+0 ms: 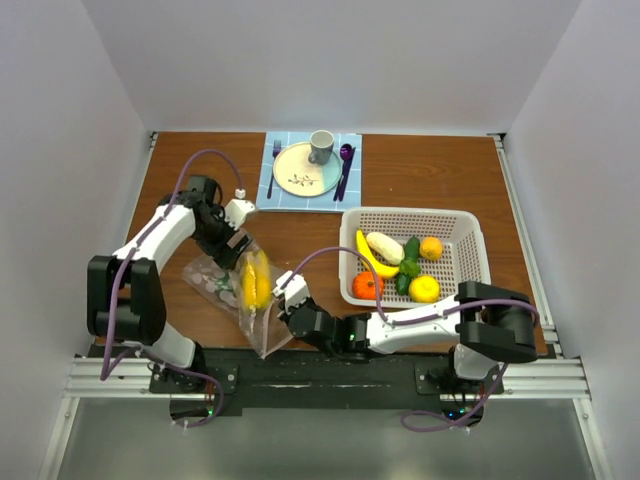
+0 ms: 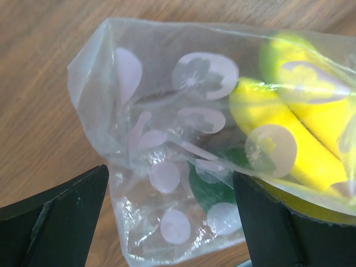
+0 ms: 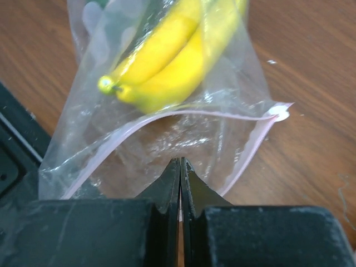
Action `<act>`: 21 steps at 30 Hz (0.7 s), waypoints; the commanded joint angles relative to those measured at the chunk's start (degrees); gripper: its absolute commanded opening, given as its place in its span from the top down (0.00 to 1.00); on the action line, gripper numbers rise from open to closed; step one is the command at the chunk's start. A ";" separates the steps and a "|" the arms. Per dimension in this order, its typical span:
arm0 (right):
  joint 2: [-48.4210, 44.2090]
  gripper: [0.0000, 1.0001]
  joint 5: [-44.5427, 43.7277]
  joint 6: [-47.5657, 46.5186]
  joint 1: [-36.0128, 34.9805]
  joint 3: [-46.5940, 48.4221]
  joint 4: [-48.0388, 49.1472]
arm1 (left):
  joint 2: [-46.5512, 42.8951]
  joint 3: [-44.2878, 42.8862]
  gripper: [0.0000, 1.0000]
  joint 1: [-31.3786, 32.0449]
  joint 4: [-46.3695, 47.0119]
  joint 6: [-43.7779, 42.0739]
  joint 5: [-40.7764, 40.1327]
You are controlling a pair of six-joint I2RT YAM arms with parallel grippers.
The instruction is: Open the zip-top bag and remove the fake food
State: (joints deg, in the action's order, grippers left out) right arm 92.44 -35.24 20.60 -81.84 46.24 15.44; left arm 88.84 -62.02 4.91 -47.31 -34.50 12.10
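Wood table (image 1: 420,180), white walls (image 1: 330,60); right pincer (image 3: 179,162) clenching zip-top bag (image 3: 222,130), left pincer (image 2: 171,179) released.

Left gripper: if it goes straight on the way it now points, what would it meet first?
Probably the bag, whose corner sits between its open fingers; just behind the film lies a banana. Depth is hard to judge.
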 commanded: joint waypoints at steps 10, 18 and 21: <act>7.65 0.74 9.32 -2.93 -0.51 3.41 6.79 | 5.03 0.23 0.00 -0.16 7.06 3.12 -0.67; 13.29 0.26 10.81 -9.95 0.63 7.72 14.87 | 5.03 1.99 0.00 0.45 7.32 2.86 -1.72; 14.16 0.19 10.38 -13.81 0.72 9.04 17.34 | 5.56 2.25 0.00 0.63 7.15 2.86 -1.29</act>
State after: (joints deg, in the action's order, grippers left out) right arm 106.69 -25.30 13.41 -81.49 51.72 24.82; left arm 93.91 -60.58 5.04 -41.06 -32.08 11.11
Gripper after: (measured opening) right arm 0.762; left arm 0.994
